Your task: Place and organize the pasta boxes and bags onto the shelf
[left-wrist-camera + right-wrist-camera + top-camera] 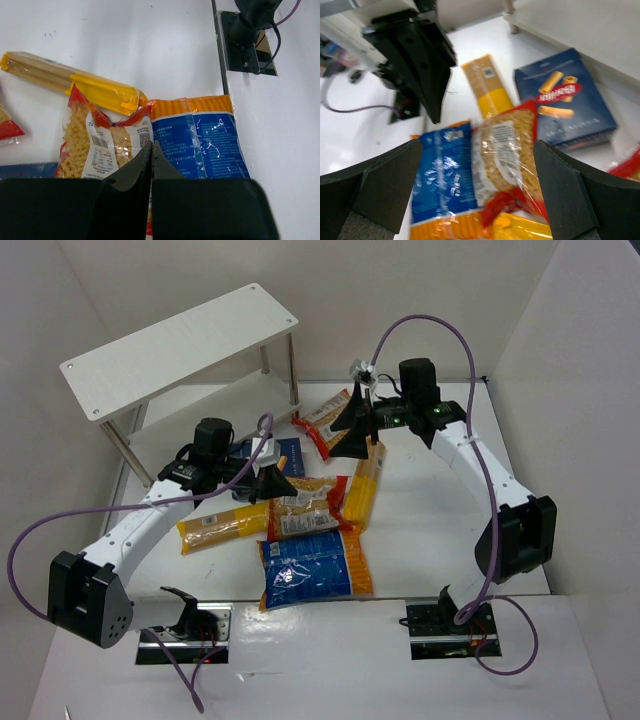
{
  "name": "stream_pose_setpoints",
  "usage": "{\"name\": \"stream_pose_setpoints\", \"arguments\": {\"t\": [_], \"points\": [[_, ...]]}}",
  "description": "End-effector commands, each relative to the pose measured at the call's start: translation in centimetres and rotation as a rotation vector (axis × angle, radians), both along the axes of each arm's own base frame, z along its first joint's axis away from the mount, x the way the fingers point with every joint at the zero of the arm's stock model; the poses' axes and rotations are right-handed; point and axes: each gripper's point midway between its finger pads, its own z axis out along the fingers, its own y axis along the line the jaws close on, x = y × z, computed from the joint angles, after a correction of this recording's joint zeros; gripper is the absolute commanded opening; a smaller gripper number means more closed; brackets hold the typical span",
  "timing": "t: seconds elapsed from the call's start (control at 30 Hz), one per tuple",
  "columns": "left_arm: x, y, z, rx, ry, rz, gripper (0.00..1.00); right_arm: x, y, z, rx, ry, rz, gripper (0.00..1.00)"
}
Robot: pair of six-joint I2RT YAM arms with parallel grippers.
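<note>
Packs all lie on the white tabletop, none on the white shelf on silver legs; the left tool, pressed together at the red-edged clear bag of yellow pasta, is starting to open, the right tool spread wide.

We count one white shelf, one dark blue box and one blue-orange bag. We also count two red-edged clear bags and two long yellow packs.

White table, plain pale walls behind and beside it
</note>
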Motion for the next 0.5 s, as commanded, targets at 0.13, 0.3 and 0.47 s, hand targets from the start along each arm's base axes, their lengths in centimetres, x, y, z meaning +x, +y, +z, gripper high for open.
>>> {"name": "stream_pose_setpoints", "arguments": {"t": [0.13,0.3,0.47], "points": [[1.1,0.9,-5.1,0.297,-0.114,0.068,0.81,0.9,-2.0,-1.8,-0.164,-0.189,-0.132,1.00],[3.4,1.5,-9.4,0.476,-0.186,0.164,1.00,1.3,-5.7,-3.1,-0.236,-0.237,-0.251,1.00],[5.3,2.5,-11.7,0.590,-0.280,0.165,1.00,0.6,-8.7,-3.7,-0.272,-0.287,-0.324,1.00]]}}
